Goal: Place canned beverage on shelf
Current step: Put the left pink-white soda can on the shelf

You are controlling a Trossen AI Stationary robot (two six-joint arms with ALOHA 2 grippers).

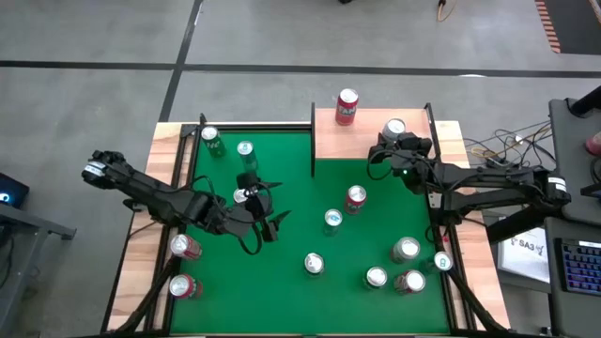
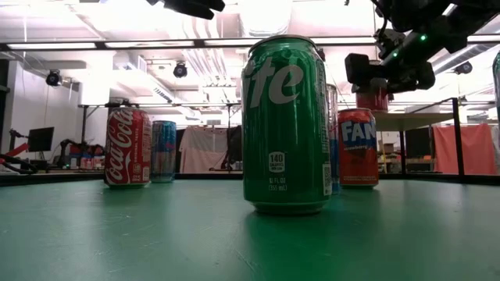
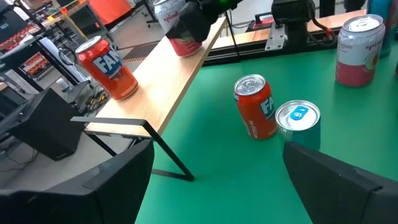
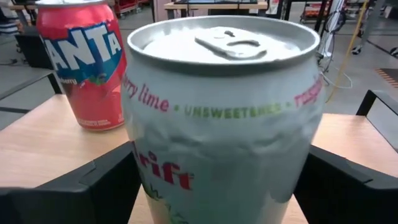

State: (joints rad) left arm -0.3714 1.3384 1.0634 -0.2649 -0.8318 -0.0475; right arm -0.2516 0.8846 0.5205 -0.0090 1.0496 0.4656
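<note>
Your right gripper [image 1: 395, 141] stands open around the pale can [image 4: 224, 118], which sits upright on the shelf [image 1: 329, 141] beside a red can [image 1: 346, 107]. The placing looks done; next, back away without tipping it. The left gripper [image 1: 266, 202] hangs open over the green table [image 1: 291, 235], lab behind.

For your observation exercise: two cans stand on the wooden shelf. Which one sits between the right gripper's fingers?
The pale can lettered "lime unsweetened", on the shelf, stands between the right gripper's fingers. The red Fanta can stands apart near the shelf's far edge.
</note>
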